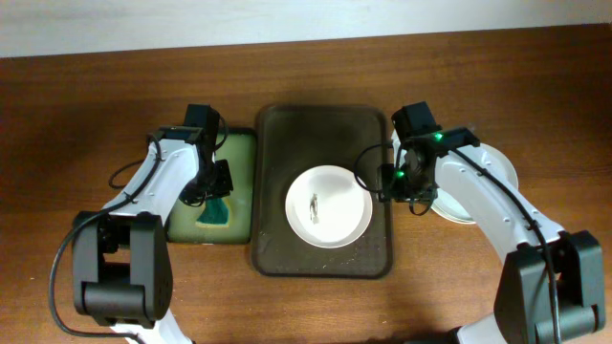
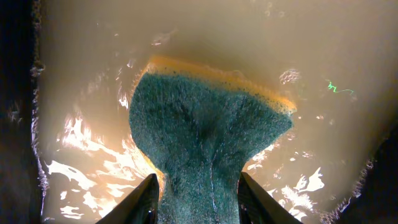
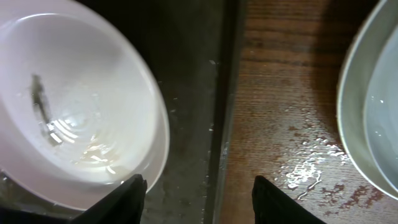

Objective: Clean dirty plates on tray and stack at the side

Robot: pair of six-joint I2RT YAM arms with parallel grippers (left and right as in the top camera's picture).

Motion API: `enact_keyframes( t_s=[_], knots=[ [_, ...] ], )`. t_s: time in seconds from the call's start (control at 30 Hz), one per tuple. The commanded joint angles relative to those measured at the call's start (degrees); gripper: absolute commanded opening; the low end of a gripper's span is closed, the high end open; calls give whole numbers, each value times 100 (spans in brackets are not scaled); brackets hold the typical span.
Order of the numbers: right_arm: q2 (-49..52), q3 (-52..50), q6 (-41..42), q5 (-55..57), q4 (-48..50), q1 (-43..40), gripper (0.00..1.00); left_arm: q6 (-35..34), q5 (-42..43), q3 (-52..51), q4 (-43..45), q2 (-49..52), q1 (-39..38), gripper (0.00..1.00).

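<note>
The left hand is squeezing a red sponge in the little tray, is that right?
No, the sponge is green with a yellow layer, not red; the left wrist view shows it. The left gripper is squeezing it in the little tray.

Smudged plate (image 1: 328, 205) on dark tray (image 1: 287, 143), second plate (image 1: 451, 210) right, sponge (image 1: 215, 212) left

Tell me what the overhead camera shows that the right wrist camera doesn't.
Only overhead: the green sponge pinched by the left gripper over the smaller tray with pale green-yellow inside. Only right wrist: wet patches on the wooden table. Both: the round white plate with a dark central smudge, on the large dark brown rectangular tray, and white plateware beside it.
</note>
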Motion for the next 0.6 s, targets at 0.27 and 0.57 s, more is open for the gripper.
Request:
enact_keyframes(
  t_s=[0.27,0.57],
  knots=[
    [151,-85,-452,-269,313,-48,58,-37,155,-210,2,-52,0,0],
    [1663,-85,-977,-964,1143,-44,13,-136,1679,1196,-232,-376,-1425,0]
  ],
)
